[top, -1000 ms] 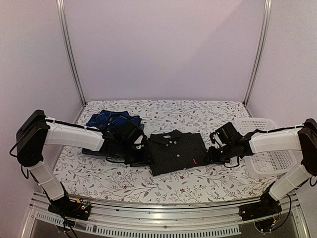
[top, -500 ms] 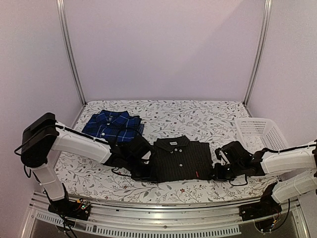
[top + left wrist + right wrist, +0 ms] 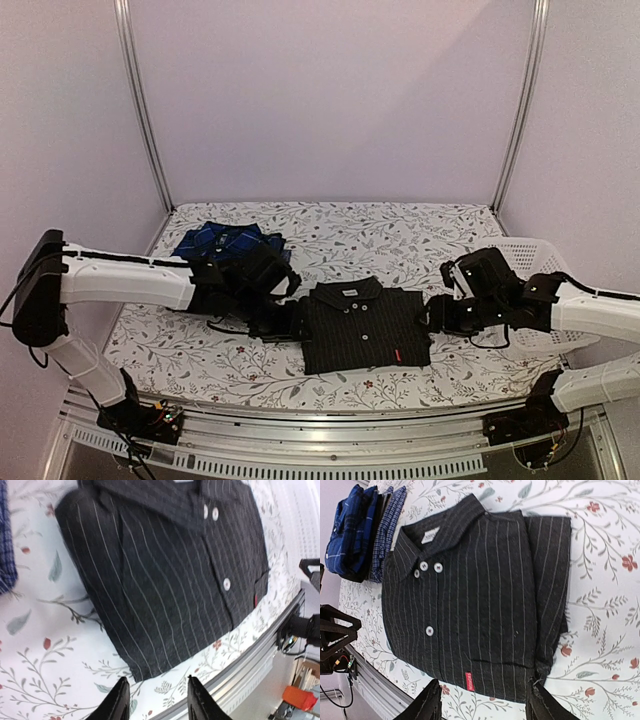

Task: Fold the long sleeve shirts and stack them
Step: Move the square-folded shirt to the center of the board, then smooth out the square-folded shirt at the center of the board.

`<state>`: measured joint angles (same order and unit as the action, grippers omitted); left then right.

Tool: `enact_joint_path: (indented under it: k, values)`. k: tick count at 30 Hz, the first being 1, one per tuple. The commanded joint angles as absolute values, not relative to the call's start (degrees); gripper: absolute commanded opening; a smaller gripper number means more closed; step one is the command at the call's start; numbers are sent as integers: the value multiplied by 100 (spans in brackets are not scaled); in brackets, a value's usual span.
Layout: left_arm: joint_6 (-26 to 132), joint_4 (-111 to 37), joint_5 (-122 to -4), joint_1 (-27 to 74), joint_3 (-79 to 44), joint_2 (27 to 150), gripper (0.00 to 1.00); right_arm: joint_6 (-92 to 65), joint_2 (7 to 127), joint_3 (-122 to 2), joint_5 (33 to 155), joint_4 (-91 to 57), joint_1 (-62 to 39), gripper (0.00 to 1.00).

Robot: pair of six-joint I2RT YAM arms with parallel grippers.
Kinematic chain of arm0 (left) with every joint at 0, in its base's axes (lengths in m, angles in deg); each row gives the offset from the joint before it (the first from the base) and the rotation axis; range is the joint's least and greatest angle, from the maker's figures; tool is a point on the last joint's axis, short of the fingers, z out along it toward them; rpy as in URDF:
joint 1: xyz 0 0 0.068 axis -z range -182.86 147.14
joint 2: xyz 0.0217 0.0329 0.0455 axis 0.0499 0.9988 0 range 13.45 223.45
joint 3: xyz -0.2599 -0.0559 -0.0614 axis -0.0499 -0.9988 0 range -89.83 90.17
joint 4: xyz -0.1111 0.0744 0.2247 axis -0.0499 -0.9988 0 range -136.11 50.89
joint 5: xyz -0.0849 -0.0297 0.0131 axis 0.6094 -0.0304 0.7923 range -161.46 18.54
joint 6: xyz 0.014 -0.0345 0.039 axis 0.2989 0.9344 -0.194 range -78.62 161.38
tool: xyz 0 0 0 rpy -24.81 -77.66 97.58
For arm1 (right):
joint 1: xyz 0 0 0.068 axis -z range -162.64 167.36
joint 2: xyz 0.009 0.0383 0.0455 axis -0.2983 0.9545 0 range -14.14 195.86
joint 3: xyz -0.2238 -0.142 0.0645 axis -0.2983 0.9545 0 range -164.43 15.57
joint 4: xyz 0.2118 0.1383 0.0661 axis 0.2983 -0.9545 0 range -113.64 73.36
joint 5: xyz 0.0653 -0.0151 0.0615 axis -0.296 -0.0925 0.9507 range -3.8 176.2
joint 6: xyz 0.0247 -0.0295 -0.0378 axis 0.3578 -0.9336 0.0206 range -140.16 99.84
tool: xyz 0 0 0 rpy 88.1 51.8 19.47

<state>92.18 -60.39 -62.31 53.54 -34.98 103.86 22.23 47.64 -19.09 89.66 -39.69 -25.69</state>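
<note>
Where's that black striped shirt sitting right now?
Seen from overhead, the black pinstriped shirt lies folded at the front middle of the table, the blue plaid shirt behind it to the left and the white basket to its right.

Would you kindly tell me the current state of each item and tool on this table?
Black striped shirt: folded, buttoned, lying flat, not held.
Blue plaid shirts: folded, piled at far left.
Basket: upright, at the right edge.
Left tool: open, empty.
Right tool: open, empty.
</note>
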Motion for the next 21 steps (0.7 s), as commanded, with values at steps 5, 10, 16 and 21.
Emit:
enact_joint_path:
  k: [5,10,16,21]
  values:
    - [8084,-6635,-6642,4301,-1882,11120,43,1255,5992,-2891,9147,-3316,-1958,53]
    - [7731,-6872,-6708,4084,-801,12168,45,991,6740,-3175,9515,-2803,-1707,52]
    - [7686,-6881,-6571,3970,-278,12922,45,870,7516,-3276,9937,-2281,-1439,51]
    - [7705,-6822,-6351,3967,-34,13276,44,849,8019,-3428,9994,-1932,-1300,51]
